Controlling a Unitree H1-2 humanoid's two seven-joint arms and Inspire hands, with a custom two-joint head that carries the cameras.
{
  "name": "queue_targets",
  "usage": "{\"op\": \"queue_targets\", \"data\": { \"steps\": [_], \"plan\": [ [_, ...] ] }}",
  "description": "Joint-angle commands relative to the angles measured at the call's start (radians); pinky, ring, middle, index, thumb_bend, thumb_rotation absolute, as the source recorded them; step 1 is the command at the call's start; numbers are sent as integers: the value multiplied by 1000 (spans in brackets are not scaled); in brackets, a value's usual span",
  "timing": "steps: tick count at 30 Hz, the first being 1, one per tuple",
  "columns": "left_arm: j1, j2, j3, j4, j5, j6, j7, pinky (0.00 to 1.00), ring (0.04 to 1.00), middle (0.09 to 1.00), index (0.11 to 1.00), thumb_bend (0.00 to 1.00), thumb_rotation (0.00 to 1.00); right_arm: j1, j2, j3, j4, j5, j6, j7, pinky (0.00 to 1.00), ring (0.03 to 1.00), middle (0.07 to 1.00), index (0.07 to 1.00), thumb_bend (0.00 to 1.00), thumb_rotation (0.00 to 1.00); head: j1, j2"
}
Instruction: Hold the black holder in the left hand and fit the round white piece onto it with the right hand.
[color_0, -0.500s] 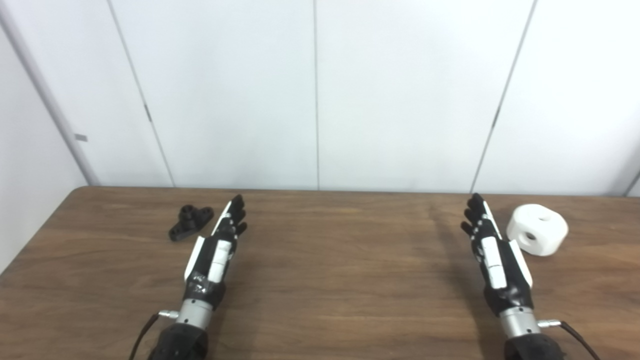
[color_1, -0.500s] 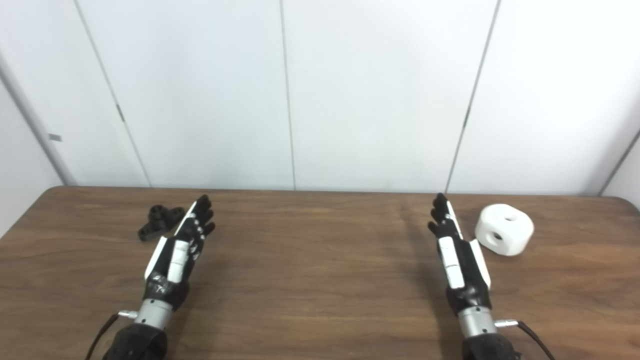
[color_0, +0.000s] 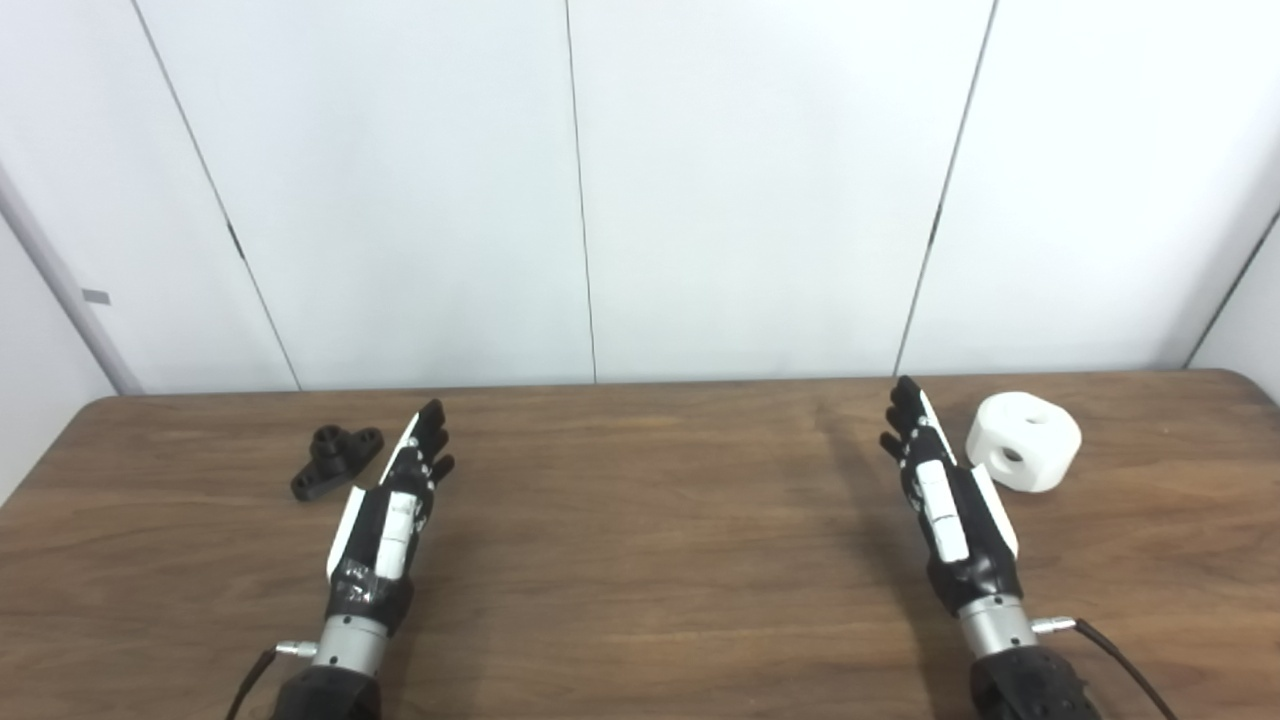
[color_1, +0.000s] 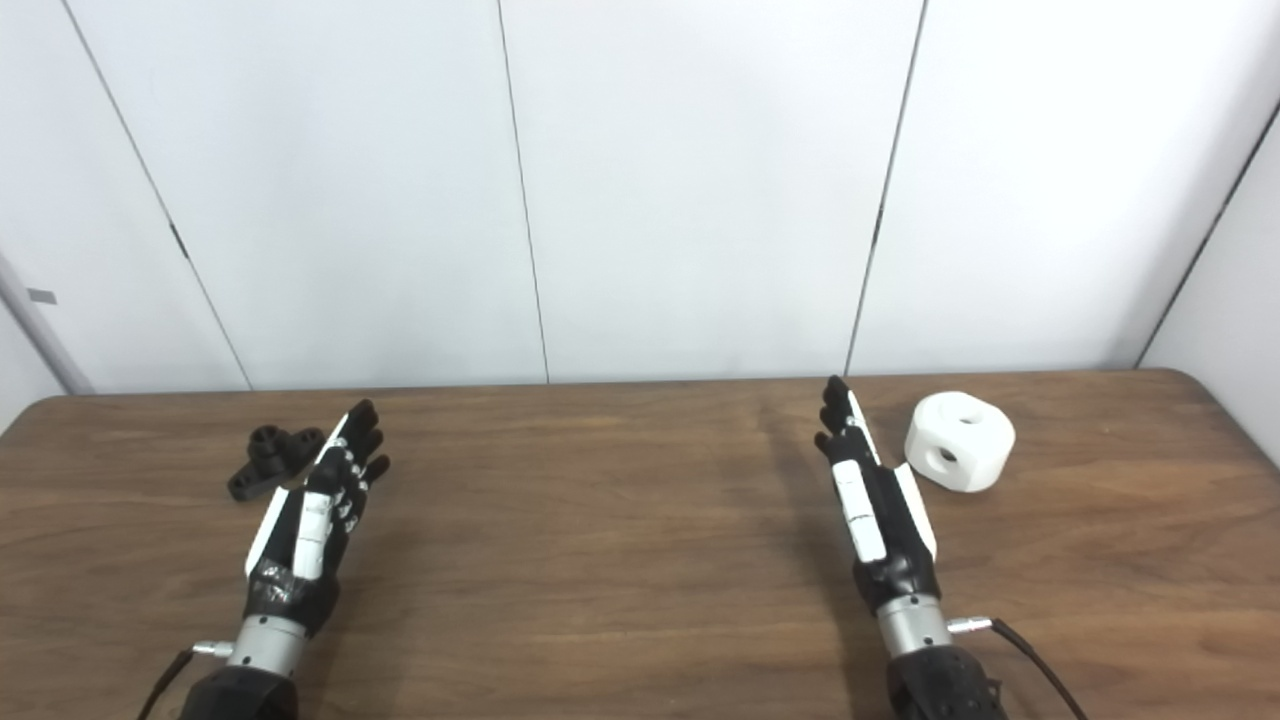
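Left eye view first: the table (color_0: 640, 600) fills the lower half of the frame, and both arms rise from the bottom edge. The left hand (color_0: 392, 505) lies lower left, fingers stretched flat and apart, grasping nothing. Just beside its fingertips, toward the left of the frame, the holder (color_0: 336, 462) rests on the wood, a small black part with a raised round boss and flat lugs; whether the fingers touch it is hard to tell, but they look a little apart from it. The right hand (color_0: 945, 495) lies lower right, likewise spread and empty, and the white piece (color_0: 1024, 442) sits just beside it at right centre, a squat round block with one hole on top and another in its side. Neither part is lifted, so the step in hand looks like the first reach. To do it well, the left hand should swing left and close across the holder's lugs, leaving the boss free and pointing up or toward the other hand. The right should close round the white piece's wall without covering the hole that must meet the boss. Right eye view shows the same layout shifted left: the holder (color_1: 270, 462) at left centre, the left hand (color_1: 315, 510) just beside it, the white piece (color_1: 960, 440) near the right hand (color_1: 875, 505), both hands released.
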Motion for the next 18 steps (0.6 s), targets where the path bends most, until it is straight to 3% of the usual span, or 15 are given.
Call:
{"op": "queue_targets", "data": {
  "steps": [1, 9, 12, 14, 18],
  "plan": [
    [42, 0, 1, 47, -5, -10, 6, 973, 1000, 1000, 993, 817, 911, 63, 29, 14, 60, 0, -15, -7, 949, 983, 996, 1000, 405, 1000, 10, 2],
    [36, 2, -2, 51, -10, -31, -3, 968, 1000, 1000, 1000, 760, 856, 61, 27, 8, 69, 16, -18, 5, 962, 988, 999, 1000, 411, 1000, 32, 0],
    [38, 14, -12, 33, 47, -46, 22, 951, 1000, 1000, 1000, 710, 809, 63, 26, 8, 60, 14, -4, 4, 965, 989, 999, 1000, 417, 1000, 54, 0],
    [43, 26, -21, 6, 141, -33, 72, 888, 972, 984, 974, 730, 749, 64, 23, 7, 57, 13, -1, 4, 968, 989, 998, 1000, 427, 1000, 58, 0],
    [51, 46, -29, -50, 248, -11, 125, 909, 957, 964, 945, 673, 536, 64, 18, 5, 66, 14, -19, 4, 962, 989, 998, 1000, 414, 1000, 73, 0]
  ]
}}
